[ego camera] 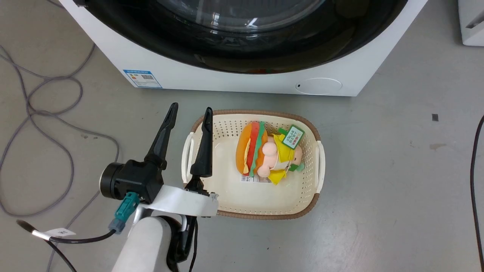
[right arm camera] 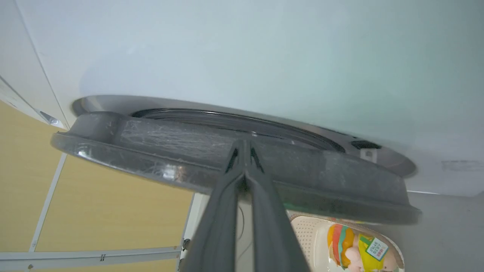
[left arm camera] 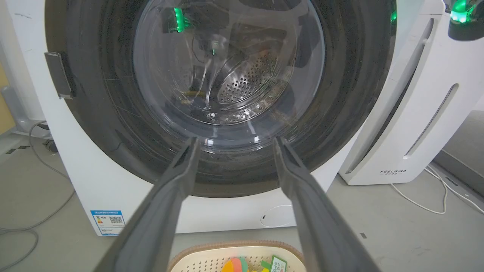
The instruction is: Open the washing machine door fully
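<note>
The white washing machine (ego camera: 242, 81) stands at the top of the head view, with the washing machine door (ego camera: 264, 56) as a glossy black ring around clear glass. My left gripper (ego camera: 190, 110) hovers open and empty over the floor at the basket's left end, short of the machine. In the left wrist view its fingers (left arm camera: 177, 181) frame the door (left arm camera: 340, 113), with the steel drum showing through the glass. My right gripper (right arm camera: 244, 145) is shut, its tips against the outer edge of the door's rim (right arm camera: 151, 139). There the rim stands slightly off the white front (right arm camera: 264, 56).
A cream basket (ego camera: 308, 130) holding a burger plush toy (ego camera: 261, 153) sits on the floor just before the machine. Grey cables (ego camera: 45, 113) loop at the left and a black cable (ego camera: 474, 170) runs at the right. A white FEELBIRD appliance (left arm camera: 416, 113) stands right of the machine.
</note>
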{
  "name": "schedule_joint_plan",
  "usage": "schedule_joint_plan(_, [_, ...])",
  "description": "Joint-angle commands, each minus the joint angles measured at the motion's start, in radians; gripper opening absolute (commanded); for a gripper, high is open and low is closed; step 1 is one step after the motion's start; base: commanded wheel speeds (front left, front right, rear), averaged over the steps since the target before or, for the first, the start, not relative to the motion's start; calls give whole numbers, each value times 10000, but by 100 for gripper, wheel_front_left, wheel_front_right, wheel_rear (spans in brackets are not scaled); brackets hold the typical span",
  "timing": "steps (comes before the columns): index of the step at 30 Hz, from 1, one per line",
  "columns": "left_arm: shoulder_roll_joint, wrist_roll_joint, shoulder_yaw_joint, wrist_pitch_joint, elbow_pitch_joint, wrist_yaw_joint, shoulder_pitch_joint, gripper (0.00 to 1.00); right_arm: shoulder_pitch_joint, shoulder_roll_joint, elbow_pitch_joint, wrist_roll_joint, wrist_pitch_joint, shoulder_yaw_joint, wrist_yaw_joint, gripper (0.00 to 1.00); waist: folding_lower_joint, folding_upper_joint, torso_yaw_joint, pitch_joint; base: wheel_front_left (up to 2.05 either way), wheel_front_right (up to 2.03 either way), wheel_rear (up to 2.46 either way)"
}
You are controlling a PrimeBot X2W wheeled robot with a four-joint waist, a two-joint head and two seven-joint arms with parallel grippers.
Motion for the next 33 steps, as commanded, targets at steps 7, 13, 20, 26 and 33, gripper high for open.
schedule_joint_plan(7, [12,-21,-25,-53,29,31,-204,100,481,309,23,-58,364,153,-4,0,0,0,4,-38,0,0,0])
schedule_joint_plan(13, [12,-30,-34,-53,86,30,-171,100,691,320,11,1,399,81,-4,0,0,0,-11,-128,0,0,0])
schedule_joint_plan(20, [12,-33,-60,-53,218,14,-74,100,1217,293,-266,76,636,24,-4,0,0,0,-27,-420,0,0,0])
schedule_joint_plan(26, [12,35,-105,-53,412,-14,127,100,1962,209,-581,161,849,9,-4,0,0,0,0,-897,0,0,0])
schedule_joint_plan(33, [12,386,34,-53,718,-129,583,100,3052,102,-1108,328,971,-33,-4,0,0,0,50,-1645,0,0,0])
